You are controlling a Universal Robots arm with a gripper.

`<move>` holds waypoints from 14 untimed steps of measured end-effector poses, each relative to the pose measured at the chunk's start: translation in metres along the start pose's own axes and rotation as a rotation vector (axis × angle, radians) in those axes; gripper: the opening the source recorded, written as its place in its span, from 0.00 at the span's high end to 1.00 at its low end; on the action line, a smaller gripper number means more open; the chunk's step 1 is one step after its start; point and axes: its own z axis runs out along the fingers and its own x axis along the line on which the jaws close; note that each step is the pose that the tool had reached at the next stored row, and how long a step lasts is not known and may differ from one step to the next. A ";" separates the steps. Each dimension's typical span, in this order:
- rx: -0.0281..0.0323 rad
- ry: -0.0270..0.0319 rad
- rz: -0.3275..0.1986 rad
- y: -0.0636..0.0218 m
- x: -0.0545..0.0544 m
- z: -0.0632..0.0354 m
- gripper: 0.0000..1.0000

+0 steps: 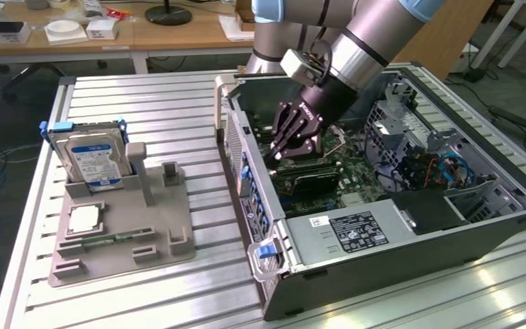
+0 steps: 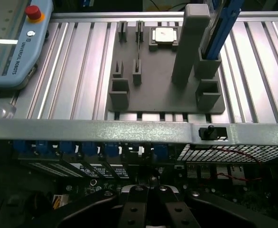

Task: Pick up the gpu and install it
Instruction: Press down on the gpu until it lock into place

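Where the exterior view begins at its left, a grey fixture tray (image 1: 126,240) lies on the slatted aluminium table (image 1: 153,103). It carries an upright hard drive (image 1: 94,159), a square processor chip (image 1: 83,219) and a narrow green memory strip (image 1: 107,240). The tall post (image 1: 140,168) beside the drive has nothing leaning on it, and no card stands on the tray. From this, the pick-up part of the task is judged done.

Towards the middle lies the open computer case (image 1: 409,253), with the arm reaching down into it. The gripper (image 1: 286,152) is low over the motherboard (image 1: 350,164), its fingers drawn fully together. Just beneath the fingertips is a dark, flat rectangular piece taken to be the gpu (image 1: 314,179), set close above the board near the case's rear wall. Installation is therefore judged to be in hand or close to finished.

Several things cannot be made out. The fingers may be clamping the card's edge or merely bearing on it. The card may or may not be fully seated in its slot. Its silvery end bracket is not visible. In the wrist view the gripper (image 2: 148,209) converges over a dark gap whose contents are unreadable. Further to the exterior view's right, drive bays and blue cables (image 1: 451,168) crowd the case.
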 end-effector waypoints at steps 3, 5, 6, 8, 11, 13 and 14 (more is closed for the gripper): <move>-0.0006 0.0007 -0.001 0.0023 0.000 0.0015 0.90; -0.0017 0.0015 -0.002 0.0030 0.001 0.0025 0.90; -0.0024 0.0018 -0.003 0.0028 0.002 0.0030 0.90; -0.0039 0.0022 -0.004 0.0024 0.003 0.0039 0.90; -0.0051 0.0029 -0.005 0.0017 0.004 0.0052 0.90; -0.0057 0.0034 -0.006 0.0012 0.004 0.0056 0.90; -0.0070 0.0036 -0.006 0.0006 0.004 0.0052 0.90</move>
